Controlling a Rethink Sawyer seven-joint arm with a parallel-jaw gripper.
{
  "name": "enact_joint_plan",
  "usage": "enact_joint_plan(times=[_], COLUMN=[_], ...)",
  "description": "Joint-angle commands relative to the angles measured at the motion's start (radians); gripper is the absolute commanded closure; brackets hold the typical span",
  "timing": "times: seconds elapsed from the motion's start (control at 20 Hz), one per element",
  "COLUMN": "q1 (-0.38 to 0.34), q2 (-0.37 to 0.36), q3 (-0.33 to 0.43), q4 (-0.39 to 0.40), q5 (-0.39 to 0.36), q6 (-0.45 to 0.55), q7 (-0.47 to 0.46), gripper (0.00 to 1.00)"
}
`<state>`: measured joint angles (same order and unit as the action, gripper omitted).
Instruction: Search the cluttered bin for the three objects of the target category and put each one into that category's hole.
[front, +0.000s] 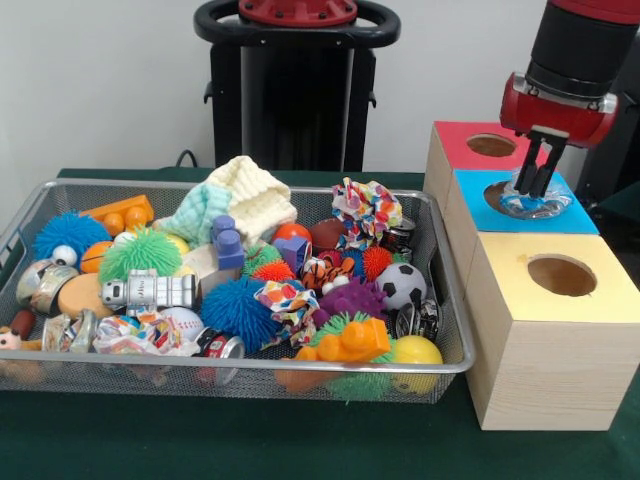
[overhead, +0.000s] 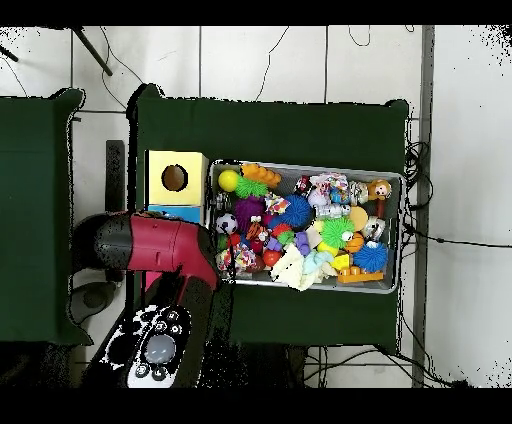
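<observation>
My gripper (front: 533, 190) hangs over the round hole of the blue-topped box (front: 572, 214). Its two dark fingers stand close together, shut on a crumpled shiny clear-and-silver piece (front: 526, 205) that rests in the mouth of that hole. The wire mesh bin (front: 250, 187) to the left is piled with toys: spiky balls, cloths, blocks, a crushed can (front: 220, 347) at the front and a small soccer ball (front: 402, 284). In the overhead view the red arm (overhead: 160, 245) covers the gripper and the blue box; the bin (overhead: 300, 166) lies to its right.
A red-topped box (front: 458, 140) stands behind the blue one and a yellow-topped box (front: 560, 330) in front, each with a round hole. The yellow box (overhead: 175, 178) also shows in the overhead view. Green cloth (front: 200, 440) covers the table.
</observation>
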<state>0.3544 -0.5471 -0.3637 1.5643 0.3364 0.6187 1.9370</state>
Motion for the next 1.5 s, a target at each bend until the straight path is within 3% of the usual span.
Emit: enact_joint_plan(times=[0.05, 0.75, 1.5], q1=[-0.051, -0.036, -0.025], q2=[-0.052, -0.066, -0.039], q3=[0.083, 0.080, 0.118], q4=[0.047, 0.033, 0.136], q5=[-0.050, -0.062, -0.066], q6=[0.024, 0.062, -0.114], q7=[0.058, 0.069, 0.080], gripper=[1.00, 1.00, 1.00])
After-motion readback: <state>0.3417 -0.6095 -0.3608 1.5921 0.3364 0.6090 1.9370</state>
